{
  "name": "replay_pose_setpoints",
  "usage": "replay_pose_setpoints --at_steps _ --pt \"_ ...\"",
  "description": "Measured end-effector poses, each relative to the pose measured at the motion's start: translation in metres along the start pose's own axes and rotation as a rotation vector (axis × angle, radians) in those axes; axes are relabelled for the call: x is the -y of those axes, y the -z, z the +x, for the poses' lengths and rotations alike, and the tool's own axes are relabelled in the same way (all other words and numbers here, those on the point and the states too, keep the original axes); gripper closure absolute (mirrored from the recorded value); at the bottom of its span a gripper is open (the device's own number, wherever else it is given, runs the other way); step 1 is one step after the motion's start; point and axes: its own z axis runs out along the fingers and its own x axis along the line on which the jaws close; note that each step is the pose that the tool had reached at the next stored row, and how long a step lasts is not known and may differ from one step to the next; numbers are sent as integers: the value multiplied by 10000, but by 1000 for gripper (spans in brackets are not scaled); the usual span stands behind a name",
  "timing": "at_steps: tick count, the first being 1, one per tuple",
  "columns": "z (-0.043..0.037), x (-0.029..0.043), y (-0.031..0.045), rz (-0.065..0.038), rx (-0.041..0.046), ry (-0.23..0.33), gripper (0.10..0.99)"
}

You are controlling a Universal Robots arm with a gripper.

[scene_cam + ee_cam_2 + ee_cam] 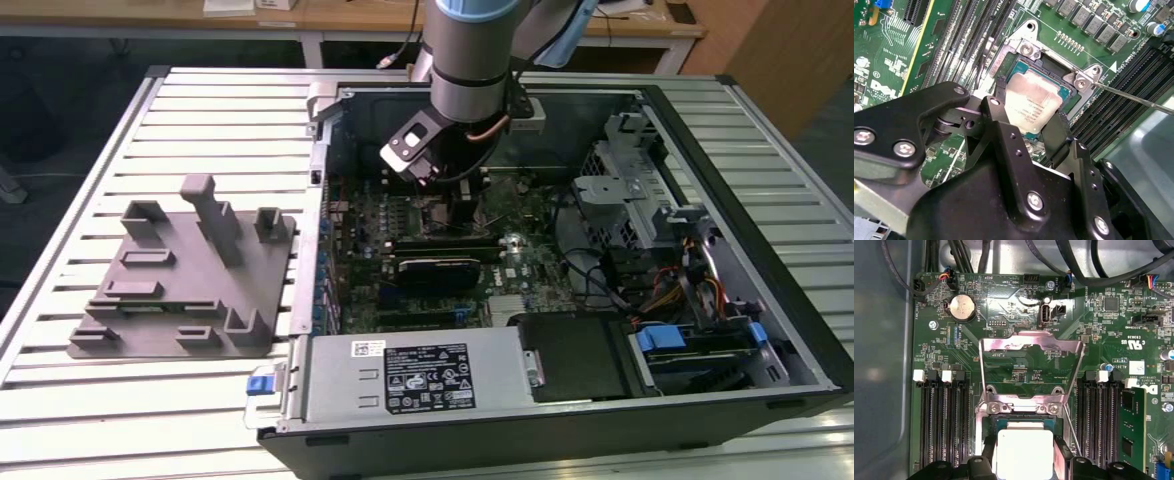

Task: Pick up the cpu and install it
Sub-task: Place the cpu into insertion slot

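Note:
The cpu [1030,102], a flat square chip with a silver top and a thin green rim, lies low in the black motherboard socket [1054,75]. In the first wrist view the cpu [1024,449] sits just below the hinge of the socket's raised metal load plate [1031,347]. My gripper [1026,114] straddles the chip, with one black finger against each of two opposite edges, open around it. From the exterior view my gripper [461,205] reaches down into the open computer case over the motherboard [441,250].
A thin socket lever [1134,95] sticks out beside the socket. Memory slots [944,420] flank it on both sides. A grey plastic tray with upright pegs [187,280] lies on the slatted table at the exterior view's left. The power supply [414,375], drive cages and cables crowd the case.

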Motion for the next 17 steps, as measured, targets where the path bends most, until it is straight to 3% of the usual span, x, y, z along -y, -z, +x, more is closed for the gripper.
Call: replay_pose_setpoints --at_steps 17 --pt "0 -1 -2 -3 -27 0 537"
